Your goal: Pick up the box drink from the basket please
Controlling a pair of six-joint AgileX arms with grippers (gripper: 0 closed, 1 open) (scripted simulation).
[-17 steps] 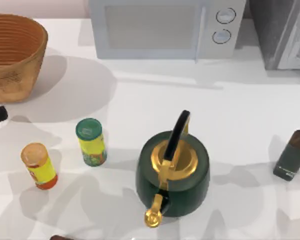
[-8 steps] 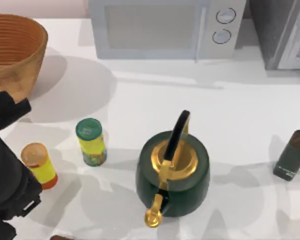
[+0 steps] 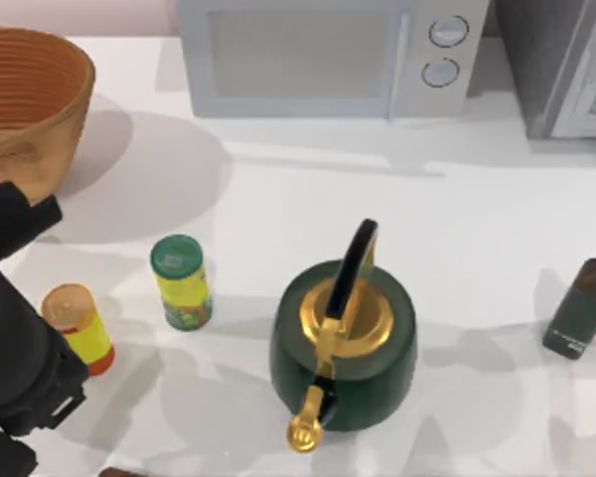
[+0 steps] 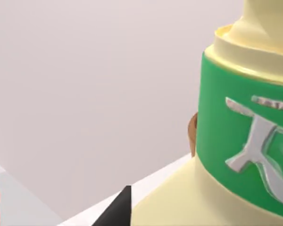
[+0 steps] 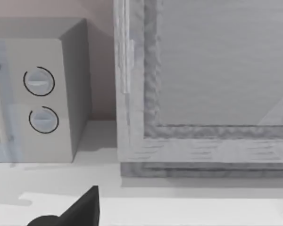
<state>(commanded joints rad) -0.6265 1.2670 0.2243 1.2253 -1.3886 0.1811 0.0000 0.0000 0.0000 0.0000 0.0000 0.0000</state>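
Note:
The orange-brown woven basket (image 3: pixel 30 109) stands at the table's far left corner, cut off by the picture's edge. The box drink is hidden from the top view. My left arm reaches up along the table's left edge, and its black gripper (image 3: pixel 25 214) sits just in front of the basket's near wall. In the left wrist view a pale yellow container with a green band and a silver mark (image 4: pixel 245 141) looms very close; I cannot tell what it is. In the right wrist view, a dark part of my right gripper (image 5: pixel 80 209) faces the microwave.
A yellow cylinder with a green lid (image 3: pixel 182 281) and one with an orange lid (image 3: pixel 79 328) stand beside my left arm. A green kettle with gold trim (image 3: pixel 343 343) occupies the middle front. The microwave (image 3: pixel 318 55) lines the back, and a dark bottle (image 3: pixel 581 303) stands at the right.
My left arm has come in from the left edge, up toward the basket's near wall, and has barely shifted in the last half second. Nothing else has moved.

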